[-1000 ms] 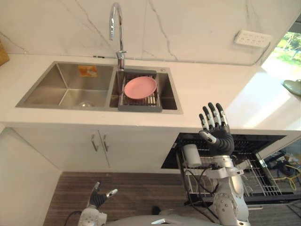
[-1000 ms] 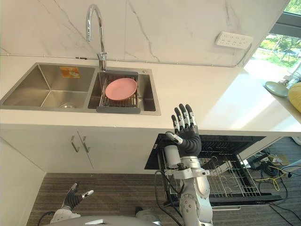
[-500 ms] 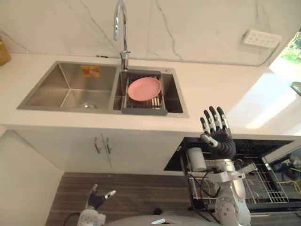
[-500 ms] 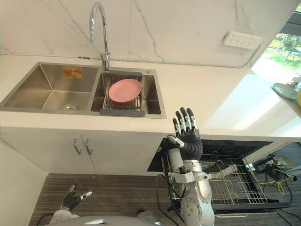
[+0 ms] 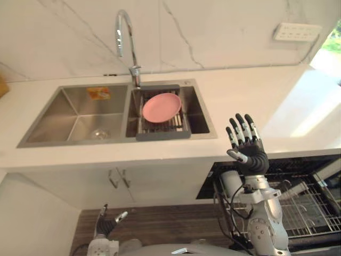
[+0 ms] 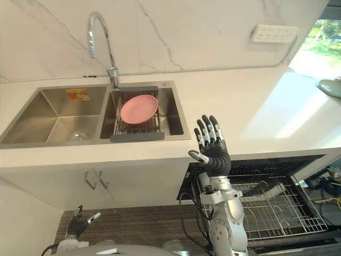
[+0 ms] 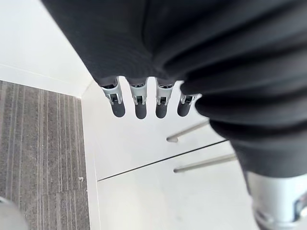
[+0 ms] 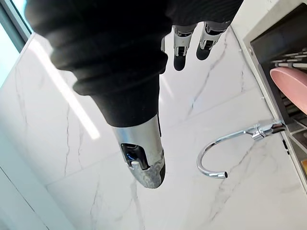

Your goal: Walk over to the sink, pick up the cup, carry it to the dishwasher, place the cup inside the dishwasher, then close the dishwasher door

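Note:
A white cup [image 5: 232, 184] stands in the left end of the pulled-out dishwasher rack [image 5: 306, 205]; the dishwasher is open under the counter. My right hand [image 5: 245, 146] is raised above the cup with its fingers straight and spread, holding nothing. It stands in front of the counter edge. My left hand [image 5: 106, 224] hangs low near the floor in front of the sink cabinet, fingers straight and empty; its wrist view shows the fingers [image 7: 139, 103] pointing at the white cabinet doors.
A steel double sink [image 5: 74, 114] lies at the left of the counter, with a pink plate [image 5: 161, 105] on a rack in its right basin and a curved tap [image 5: 125, 42] behind. A wall socket [image 5: 297, 32] is at the back right. Two cabinet handles [image 7: 192, 129] are close to my left hand.
The whole picture has shifted and tilted, so the camera moved. My right hand stays raised and open over the cup; my left hand stays low.

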You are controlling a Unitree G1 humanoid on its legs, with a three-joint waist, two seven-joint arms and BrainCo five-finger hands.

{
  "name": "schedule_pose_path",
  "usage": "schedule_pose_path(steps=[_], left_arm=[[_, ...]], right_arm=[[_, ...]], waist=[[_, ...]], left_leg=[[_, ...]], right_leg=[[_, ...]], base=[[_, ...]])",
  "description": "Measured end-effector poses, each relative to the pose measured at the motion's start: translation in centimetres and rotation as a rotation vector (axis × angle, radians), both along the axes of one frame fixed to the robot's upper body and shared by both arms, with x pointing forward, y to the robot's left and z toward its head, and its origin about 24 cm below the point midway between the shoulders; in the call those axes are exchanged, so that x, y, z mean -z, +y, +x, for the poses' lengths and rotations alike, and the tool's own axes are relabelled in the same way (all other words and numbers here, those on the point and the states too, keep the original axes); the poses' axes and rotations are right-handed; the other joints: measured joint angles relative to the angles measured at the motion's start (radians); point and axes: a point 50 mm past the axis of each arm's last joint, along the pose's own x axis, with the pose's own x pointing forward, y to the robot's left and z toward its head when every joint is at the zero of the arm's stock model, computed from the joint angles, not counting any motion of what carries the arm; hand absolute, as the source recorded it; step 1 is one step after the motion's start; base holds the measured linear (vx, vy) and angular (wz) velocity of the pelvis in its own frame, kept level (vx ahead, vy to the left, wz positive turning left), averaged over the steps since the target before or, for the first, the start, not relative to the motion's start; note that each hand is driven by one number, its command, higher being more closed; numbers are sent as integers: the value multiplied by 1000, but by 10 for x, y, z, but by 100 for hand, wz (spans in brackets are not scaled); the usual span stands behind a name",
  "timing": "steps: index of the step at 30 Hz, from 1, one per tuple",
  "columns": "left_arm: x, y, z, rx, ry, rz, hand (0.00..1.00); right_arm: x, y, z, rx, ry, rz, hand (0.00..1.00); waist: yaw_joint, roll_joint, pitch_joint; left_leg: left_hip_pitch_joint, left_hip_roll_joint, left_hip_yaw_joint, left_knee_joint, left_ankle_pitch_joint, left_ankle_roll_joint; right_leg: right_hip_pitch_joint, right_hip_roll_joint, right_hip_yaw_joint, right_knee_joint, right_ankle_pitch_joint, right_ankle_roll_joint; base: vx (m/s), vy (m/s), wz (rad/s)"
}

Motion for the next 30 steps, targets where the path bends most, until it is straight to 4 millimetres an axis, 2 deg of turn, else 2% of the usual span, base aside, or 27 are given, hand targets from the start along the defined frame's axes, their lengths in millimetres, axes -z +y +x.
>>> schedule_pose_path(steps=[6, 8, 9, 10, 11, 12, 13, 14, 15, 16, 17, 18, 19, 20, 22, 24, 30], left_arm=[[0, -13, 8, 111, -4, 1, 0], [0, -13, 8, 115, -1, 4, 0], [0, -11, 8, 114, 1, 8, 0], [0, -9, 8, 113, 7, 13, 0], [0, -8, 7, 115, 8, 17, 0], [0, -6, 5, 117, 16, 23, 0], [1, -6, 4, 117, 21, 22, 0], [1, -7, 4, 120, 25, 21, 0], [1, -7, 5, 123, 29, 21, 0], [1, -7, 5, 125, 29, 21, 0], [1, -4, 6, 136, 33, 21, 0], [1, -2, 6, 140, 36, 25, 0], [1, -2, 8, 145, 41, 30, 0], [2, -6, 11, 157, 43, 27, 0], [2, -15, 11, 182, 46, 17, 0], [3, -17, 10, 173, 53, 23, 0], [3, -10, 9, 134, 54, 58, 0]], right_arm=[[-2, 0, 1, -1, -15, 0, 0], [-2, 1, 1, -1, -14, 9, 0], [-2, 4, 2, -7, -19, 19, 0], [-3, 7, 4, -22, -23, 23, 0], [-3, 9, 4, -27, -22, 24, 0], [0, 12, 5, -31, -12, 26, 0], [1, 14, 5, -34, -4, 24, 0], [1, 17, 5, -45, -4, 21, 0], [1, 19, 6, -42, -9, 15, 0], [0, 19, 6, -37, -14, 8, 0], [-3, 19, 8, -36, -27, -3, 0], [-4, 19, 9, -38, -32, -8, 0], [-6, 18, 10, -39, -40, -18, 0], [-9, 16, 12, -35, -47, -32, 0], [-18, 12, 18, -32, -75, -61, 0], [-19, 9, 18, -20, -80, -59, 0], [-18, 15, 18, -32, -70, -66, 0]], waist=[[-1, -47, -25], [1, -60, -36], [8, -70, -36], [8, -76, -28], [6, -82, -23], [0, -90, -20], [-3, -74, -14], [-4, -78, -20], [-4, -79, -21], [-4, -78, -21], [-6, -80, -21], [-5, -86, -24], [-9, -88, -23], [-8, -63, -9], [-8, -21, 0], [-10, -14, -2], [7, -36, -2]], left_leg=[[23, -17, 15, -87, 6, 7], [38, -24, 27, -114, 4, 7], [54, -31, 42, -142, 2, 14], [70, -36, 54, -150, -2, 13], [89, -41, 60, -164, -1, 15], [130, -49, 66, -196, 8, 25], [145, -48, 66, -204, 9, 26], [161, -42, 70, -210, 16, 20], [158, -29, 67, -208, 15, 17], [156, -20, 61, -207, 16, 14], [125, 2, 31, -193, 19, 2], [117, 1, 23, -188, 15, -10], [119, 8, 5, -180, 3, -28], [122, 32, -9, -172, 4, -33], [149, 55, -37, -202, 1, -47], [162, 58, -48, -215, 3, -52], [168, 41, -49, -210, 2, -45]], right_leg=[[-56, 1, 34, 33, -12, -12], [-74, 0, 34, 79, -29, 0], [-124, 4, 26, 181, -52, 38], [-202, 6, -12, 341, -59, 104], [-235, -4, -45, 417, -51, 109], [-288, -35, -122, 539, -22, 87], [-303, -48, -162, 576, -11, 63], [-311, -70, -221, 589, -28, 16], [-314, -71, -251, 523, -54, -16], [-315, -67, -262, 465, -57, -27], [-302, -52, -276, 212, 22, -43], [-291, -52, -275, 126, 105, -39], [-272, -46, -280, 98, 159, -14], [-239, -24, -297, 68, 185, -35], [-204, 5, -302, 35, 188, -38], [-183, 11, -304, 13, 188, -38], [-116, 0, -301, -104, 254, -25]], base=[[73, -7, -23], [22, -9, -22], [-25, -28, -36], [-38, -14, -37], [-8, 18, -27], [41, 26, -15], [90, 26, -6], [96, 2, 9], [94, -20, 16], [174, -105, 37], [168, -123, 35], [186, -136, 38], [149, -115, 22], [178, -151, 14], [129, -136, -3], [16, -31, -2], [-68, 29, -1]])
